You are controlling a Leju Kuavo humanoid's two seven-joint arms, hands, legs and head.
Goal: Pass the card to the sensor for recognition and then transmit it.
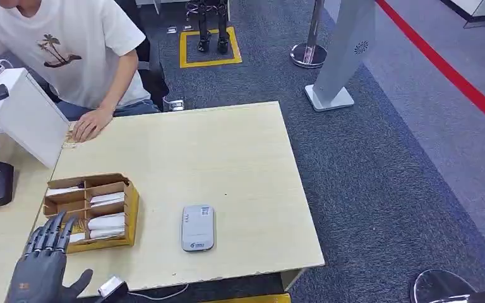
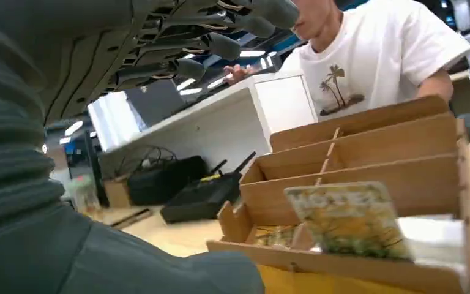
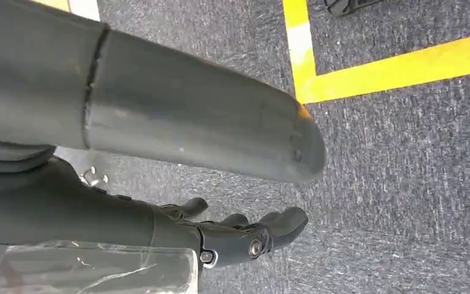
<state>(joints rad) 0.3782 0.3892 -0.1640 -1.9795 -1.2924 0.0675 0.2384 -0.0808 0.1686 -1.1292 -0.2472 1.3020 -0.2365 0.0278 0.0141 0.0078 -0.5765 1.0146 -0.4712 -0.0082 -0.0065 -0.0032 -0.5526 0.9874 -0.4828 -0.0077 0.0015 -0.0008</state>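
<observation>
One hand is placed to act: the left hand [image 1: 44, 265] hovers at the table's [image 1: 227, 158] near-left corner, fingers [image 1: 53, 230] stretched apart and holding nothing, their tips reaching just over the near edge of the wooden card box [image 1: 91, 211]. The card [image 2: 346, 220] stands upright in a near compartment of that box, its patterned face toward the wrist camera, just ahead of and below the fingertips. Its long axis seems to run along the divider. The sensor [image 1: 197, 228] lies flat beside the box, toward the table's near edge. The right hand [image 3: 245, 236] hangs over the carpeted floor, fingers stretched open, well apart from everything.
</observation>
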